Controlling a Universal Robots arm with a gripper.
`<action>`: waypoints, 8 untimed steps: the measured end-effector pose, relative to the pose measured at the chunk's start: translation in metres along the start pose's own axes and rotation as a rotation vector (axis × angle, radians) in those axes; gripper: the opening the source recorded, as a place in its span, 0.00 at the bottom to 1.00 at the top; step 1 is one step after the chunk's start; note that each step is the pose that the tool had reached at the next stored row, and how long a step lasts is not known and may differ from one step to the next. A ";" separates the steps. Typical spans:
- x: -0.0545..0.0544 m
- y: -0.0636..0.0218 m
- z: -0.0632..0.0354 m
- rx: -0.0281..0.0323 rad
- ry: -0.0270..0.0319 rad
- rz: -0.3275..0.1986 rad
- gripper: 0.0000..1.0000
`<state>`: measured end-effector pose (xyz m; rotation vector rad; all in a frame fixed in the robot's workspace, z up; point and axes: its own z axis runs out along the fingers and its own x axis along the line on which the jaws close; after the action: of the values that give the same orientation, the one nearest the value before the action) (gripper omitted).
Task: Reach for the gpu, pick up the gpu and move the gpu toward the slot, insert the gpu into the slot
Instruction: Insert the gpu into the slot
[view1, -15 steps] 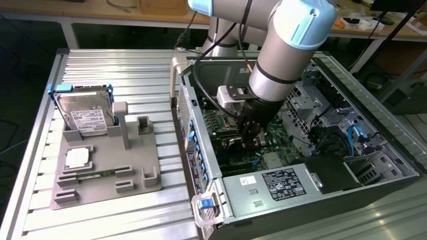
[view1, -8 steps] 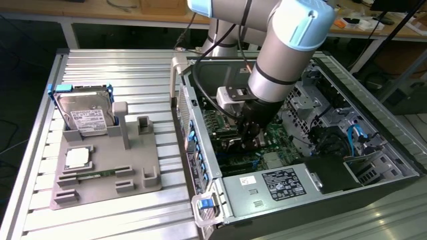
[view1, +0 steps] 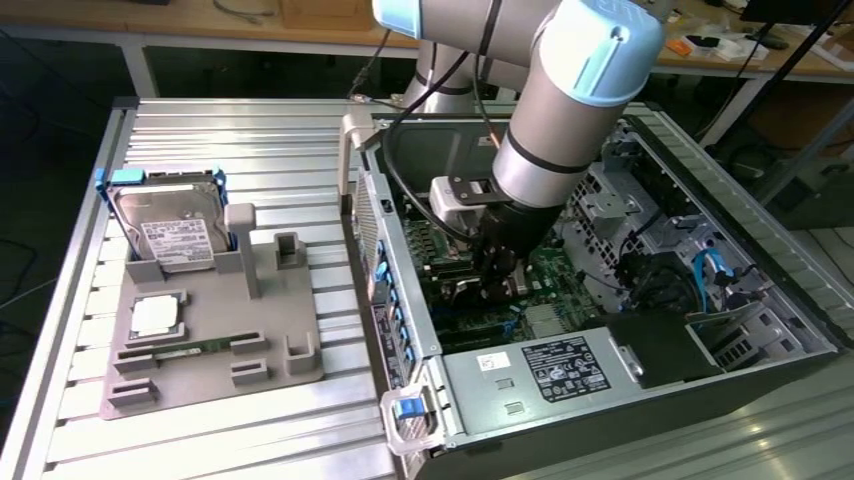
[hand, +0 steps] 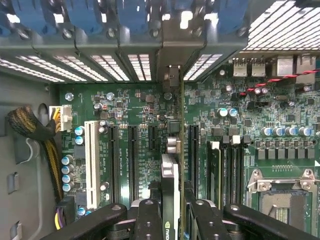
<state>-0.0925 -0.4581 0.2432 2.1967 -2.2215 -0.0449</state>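
Working deep inside case, arm reaching down between side walls; little lateral room.
Hovering over board, slots running parallel, close together, bristling components both sides.
Holding gpu edge-on, upright, above slots, bracket end toward rear vents.
Gripper clamping gpu by flat faces.
Judging gpu light, stiff, thin, fragile; squeezing faces, not edge contacts.

One open computer case stood at the exterior view's right, one grey fixture tray at lower left, holding one hard drive. One gpu sat between two fingers.
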 end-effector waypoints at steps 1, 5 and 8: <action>0.000 0.0004 0.0004 -0.0001 0.0002 0.000 0.27; 0.000 0.0024 0.0030 -0.0003 0.0006 0.000 0.27; 0.000 0.0024 0.0033 -0.0001 0.0001 0.000 0.27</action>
<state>-0.0950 -0.4581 0.2400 2.1965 -2.2215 -0.0448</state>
